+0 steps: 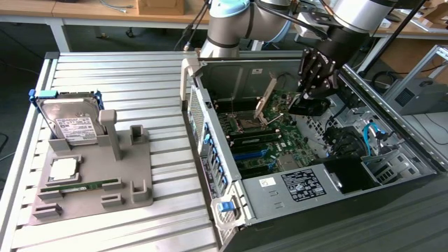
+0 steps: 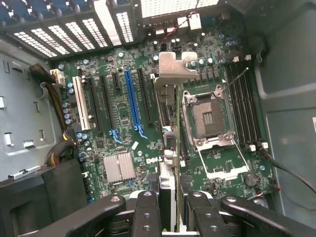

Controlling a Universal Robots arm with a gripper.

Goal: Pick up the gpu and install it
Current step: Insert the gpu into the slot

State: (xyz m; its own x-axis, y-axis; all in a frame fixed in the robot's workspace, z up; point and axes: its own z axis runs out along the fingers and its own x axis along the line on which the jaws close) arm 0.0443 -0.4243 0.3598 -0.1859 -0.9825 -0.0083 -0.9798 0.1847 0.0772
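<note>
Wrist view: gpu [image 2: 174, 84] edge-on between the hand's [image 2: 170, 207] fingers [image 2: 147, 210], above motherboard [image 2: 106, 143]

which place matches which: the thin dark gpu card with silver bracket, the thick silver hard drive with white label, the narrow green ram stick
1 gpu card
2 hard drive
3 ram stick

A lies flat on the grey holder tray
B held in the gripper above the green motherboard
C stands on edge on the tray

Pairs: 1-B, 2-C, 3-A
</note>
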